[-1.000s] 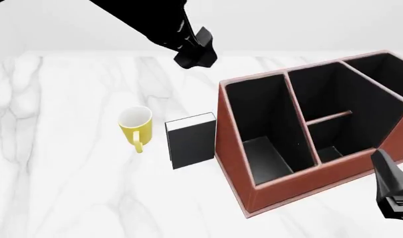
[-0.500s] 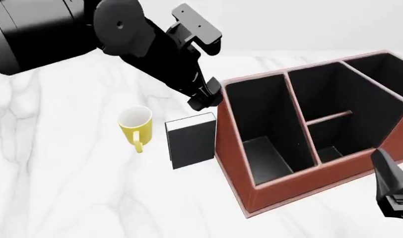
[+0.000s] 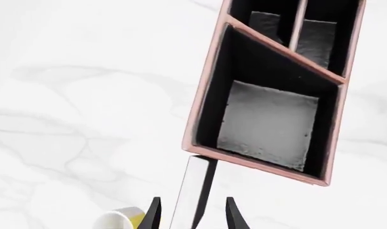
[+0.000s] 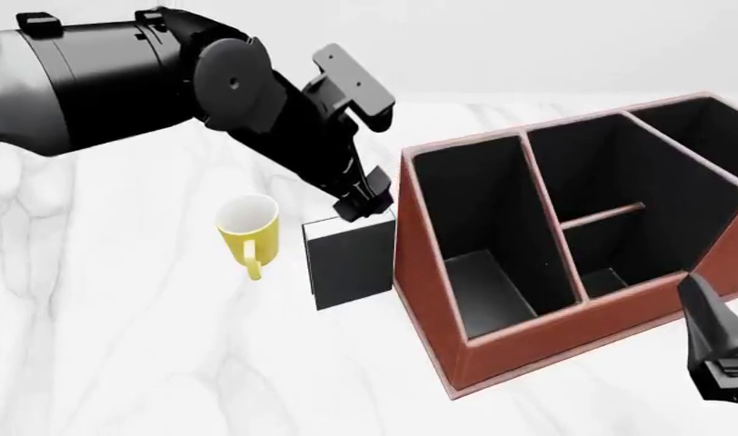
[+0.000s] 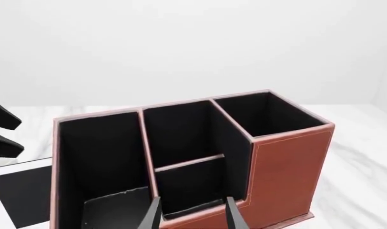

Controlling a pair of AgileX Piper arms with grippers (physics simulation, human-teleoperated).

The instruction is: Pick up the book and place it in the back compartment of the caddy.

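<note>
Nearest you, your right gripper (image 4: 718, 359) waits with fingers spread by the caddy (image 4: 491, 356), then the book (image 4: 351, 262) stands upright on the table (image 4: 126, 345) between the caddy's left wall and the yellow mug (image 4: 249, 231), your left gripper (image 3: 192, 214) spread astride its top edge.
</note>
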